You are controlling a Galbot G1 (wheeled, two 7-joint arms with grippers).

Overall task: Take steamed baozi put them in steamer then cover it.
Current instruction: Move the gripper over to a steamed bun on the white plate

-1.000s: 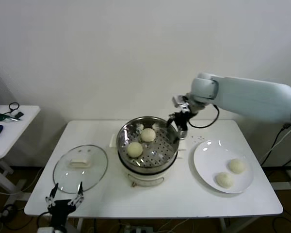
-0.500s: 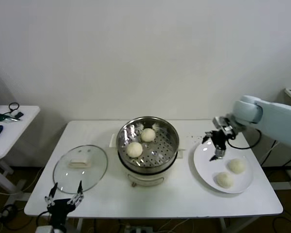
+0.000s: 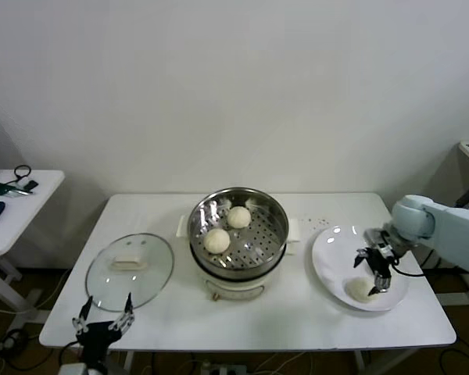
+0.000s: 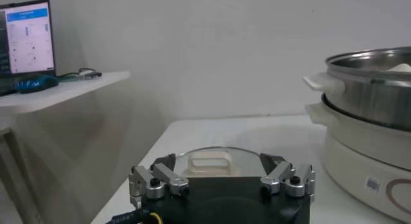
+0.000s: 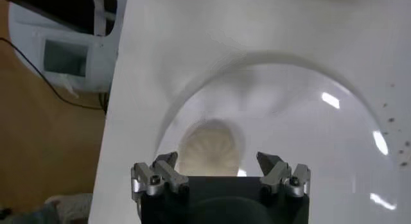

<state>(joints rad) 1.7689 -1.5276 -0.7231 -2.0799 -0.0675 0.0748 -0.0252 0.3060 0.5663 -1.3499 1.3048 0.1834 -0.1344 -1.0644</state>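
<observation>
The right pincer (image 3: pixel 373 272) hangs released over the white plate (image 3: pixel 328 254), a steamed baozi (image 5: pixel 210 147) lying just beneath its spread fingers.

Shiny perforated metal steamer (image 3: pixel 238 226), clear glass cover (image 3: pixel 130 269), glossy white plate (image 3: pixel 332 254), matt smooth dough baozi (image 3: pixel 216 240).

I see 2 baozi (image 3: pixel 227 228) inside my open steamer (image 3: pixel 238 269), 2 baozi (image 3: pixel 359 290) on the plate, and the glass cover (image 3: pixel 130 271) flat beside the steamer.
</observation>
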